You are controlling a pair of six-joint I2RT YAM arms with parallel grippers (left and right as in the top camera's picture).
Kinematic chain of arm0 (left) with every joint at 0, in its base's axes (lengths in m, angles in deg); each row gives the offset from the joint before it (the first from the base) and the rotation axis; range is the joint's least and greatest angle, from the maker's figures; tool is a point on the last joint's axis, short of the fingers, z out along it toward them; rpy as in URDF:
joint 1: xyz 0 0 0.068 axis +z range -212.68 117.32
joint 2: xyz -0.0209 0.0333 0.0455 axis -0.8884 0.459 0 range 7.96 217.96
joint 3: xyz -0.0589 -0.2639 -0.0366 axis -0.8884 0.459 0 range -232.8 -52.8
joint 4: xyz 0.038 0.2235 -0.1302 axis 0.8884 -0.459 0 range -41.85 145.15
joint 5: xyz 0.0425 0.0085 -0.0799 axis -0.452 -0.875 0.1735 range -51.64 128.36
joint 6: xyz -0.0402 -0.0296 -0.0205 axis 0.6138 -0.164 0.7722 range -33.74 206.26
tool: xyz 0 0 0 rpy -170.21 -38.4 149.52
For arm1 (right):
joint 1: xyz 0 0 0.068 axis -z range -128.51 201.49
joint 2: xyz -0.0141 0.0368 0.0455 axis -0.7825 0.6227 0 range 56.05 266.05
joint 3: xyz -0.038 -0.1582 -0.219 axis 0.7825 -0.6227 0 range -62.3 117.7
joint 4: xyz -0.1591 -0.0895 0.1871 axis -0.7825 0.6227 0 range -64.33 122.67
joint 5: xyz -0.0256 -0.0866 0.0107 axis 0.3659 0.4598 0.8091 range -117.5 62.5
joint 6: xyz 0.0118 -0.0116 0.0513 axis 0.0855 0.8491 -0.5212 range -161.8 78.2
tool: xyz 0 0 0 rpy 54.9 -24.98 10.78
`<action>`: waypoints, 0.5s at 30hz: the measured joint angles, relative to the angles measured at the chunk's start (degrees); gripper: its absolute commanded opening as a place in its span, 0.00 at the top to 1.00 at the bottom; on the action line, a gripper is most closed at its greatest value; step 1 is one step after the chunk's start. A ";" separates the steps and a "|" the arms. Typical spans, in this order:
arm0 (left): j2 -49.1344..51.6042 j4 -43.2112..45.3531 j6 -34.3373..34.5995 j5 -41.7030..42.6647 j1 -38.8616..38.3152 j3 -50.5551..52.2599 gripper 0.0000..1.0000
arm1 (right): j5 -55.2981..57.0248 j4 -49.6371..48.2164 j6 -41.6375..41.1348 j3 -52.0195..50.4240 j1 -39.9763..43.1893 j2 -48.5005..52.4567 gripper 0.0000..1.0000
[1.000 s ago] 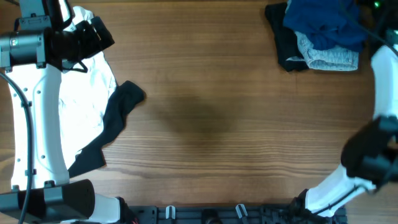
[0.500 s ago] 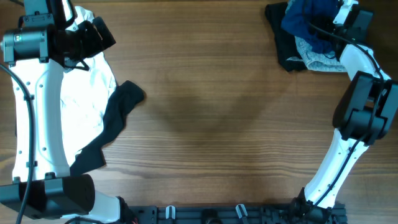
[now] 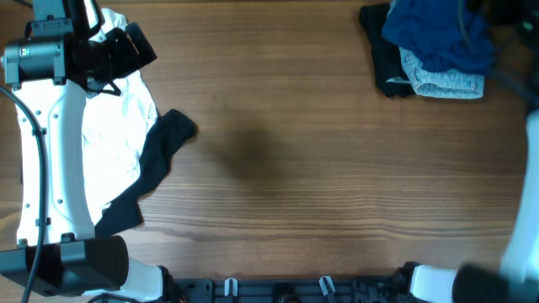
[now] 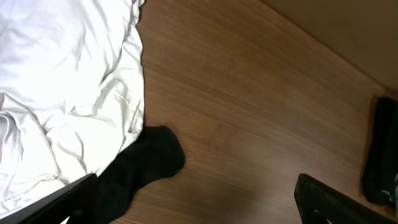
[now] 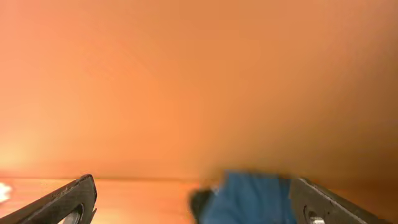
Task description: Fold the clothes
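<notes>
The clothes lie in two groups. At the left, a white garment (image 3: 118, 143) (image 4: 56, 93) is spread out with a black garment (image 3: 160, 156) (image 4: 146, 165) along its right side. At the back right a deep-blue shirt (image 3: 438, 29) (image 5: 249, 199) tops a pile with a black garment (image 3: 383, 63) and a light grey-blue piece (image 3: 446, 80). My left gripper (image 3: 135, 46) (image 4: 199, 208) hangs open above the white garment's far end, holding nothing. My right gripper (image 5: 202, 208) is open and empty, facing the blue shirt from a distance. In the overhead view the right arm is only a blur at the right edge.
The bare wooden table (image 3: 278, 151) stretches between the two groups. The left arm's white link (image 3: 50, 160) lies over the white garment's left part. A black rail (image 3: 278, 290) runs along the front edge.
The right arm, which was reaching over the back-right pile half a second ago, has swung away and now blurs along the right edge. The left arm and the clothes have not moved.
</notes>
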 measured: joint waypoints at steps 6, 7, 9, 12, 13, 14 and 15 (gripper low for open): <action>0.00 -0.04 0.00 -0.02 0.00 0.00 0.00 | -4.26 1.60 0.13 0.22 0.00 -9.18 0.00; 0.02 -0.02 0.00 0.00 0.00 0.00 0.00 | -4.48 1.77 0.13 0.20 0.00 -9.31 0.00; 0.02 -0.02 0.00 0.00 0.00 0.00 0.00 | -4.48 1.81 0.15 0.13 0.00 -9.33 0.00; 0.00 -0.02 -0.02 0.00 0.00 0.00 0.00 | -4.48 3.96 0.17 0.09 0.00 -9.33 0.00; 0.00 -0.02 0.00 -0.02 0.00 0.00 0.00 | -4.48 4.94 0.17 0.04 0.00 -9.31 0.00; 0.00 0.00 0.00 0.00 0.00 0.00 0.00 | -4.46 6.45 0.22 0.02 0.00 -9.31 0.00; 0.00 -0.02 -0.02 -0.02 0.00 0.00 0.00 | -4.44 8.52 0.33 0.02 -0.04 -9.31 0.00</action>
